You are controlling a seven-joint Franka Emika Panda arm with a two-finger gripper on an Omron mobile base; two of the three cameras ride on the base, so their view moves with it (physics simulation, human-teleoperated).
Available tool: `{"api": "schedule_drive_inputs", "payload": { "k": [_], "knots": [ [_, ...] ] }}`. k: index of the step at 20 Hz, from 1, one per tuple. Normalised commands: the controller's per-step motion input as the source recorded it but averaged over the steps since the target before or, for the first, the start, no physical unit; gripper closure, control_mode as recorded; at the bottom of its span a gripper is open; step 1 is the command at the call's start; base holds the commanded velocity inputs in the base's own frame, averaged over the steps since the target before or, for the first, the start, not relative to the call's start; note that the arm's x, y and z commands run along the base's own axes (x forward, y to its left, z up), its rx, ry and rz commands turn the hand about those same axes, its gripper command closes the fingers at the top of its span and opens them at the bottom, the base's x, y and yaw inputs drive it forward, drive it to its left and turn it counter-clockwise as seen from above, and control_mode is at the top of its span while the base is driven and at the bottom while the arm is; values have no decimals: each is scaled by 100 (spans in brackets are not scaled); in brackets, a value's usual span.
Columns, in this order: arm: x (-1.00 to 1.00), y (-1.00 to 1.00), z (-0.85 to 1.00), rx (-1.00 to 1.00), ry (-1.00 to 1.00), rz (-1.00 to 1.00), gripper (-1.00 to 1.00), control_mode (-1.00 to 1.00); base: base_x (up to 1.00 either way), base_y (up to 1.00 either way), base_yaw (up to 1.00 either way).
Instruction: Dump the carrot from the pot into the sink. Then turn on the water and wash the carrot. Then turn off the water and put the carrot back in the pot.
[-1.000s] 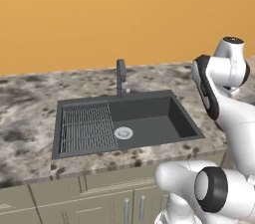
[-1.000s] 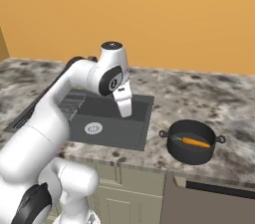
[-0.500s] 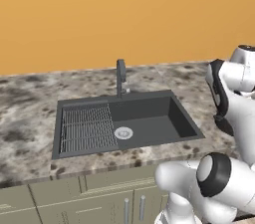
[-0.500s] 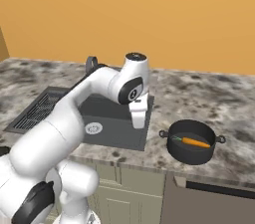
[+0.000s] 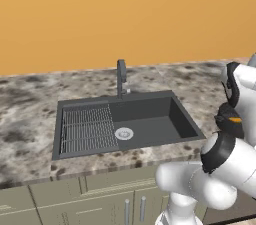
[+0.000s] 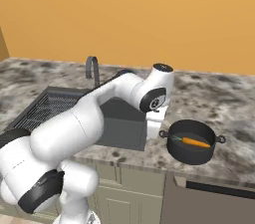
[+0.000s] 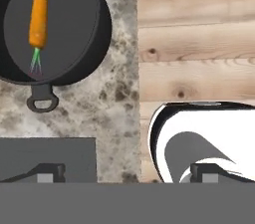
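Right now my gripper hangs with its jaws spread wide and nothing between them, looking down on the counter edge beside the pot. In the right base view my hand sits just beside the pot's near handle, between it and the sink. The carrot lies flat on the pot's floor, its green stub towards the looped handle. So I judge the first step is barely begun: I am lining up to take hold of the pot, and nothing has been dumped. Next I need to come over that handle or the rim, lower, close firmly, then lift and tip the pot towards the basin without letting it slip.
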Motion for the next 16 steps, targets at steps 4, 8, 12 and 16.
{"api": "schedule_drive_inputs", "payload": {
  "k": [4,8,12,16],
  "knots": [
    [-5,-51,-28,7,8,-21,-100,-100,0,0,0],
    [-3,-50,-32,5,9,-21,-100,-100,0,0,0],
    [-1,-46,-32,3,8,-20,-100,-100,0,0,0],
    [0,-40,-30,2,6,-17,-100,-100,0,0,0]
  ]
}}
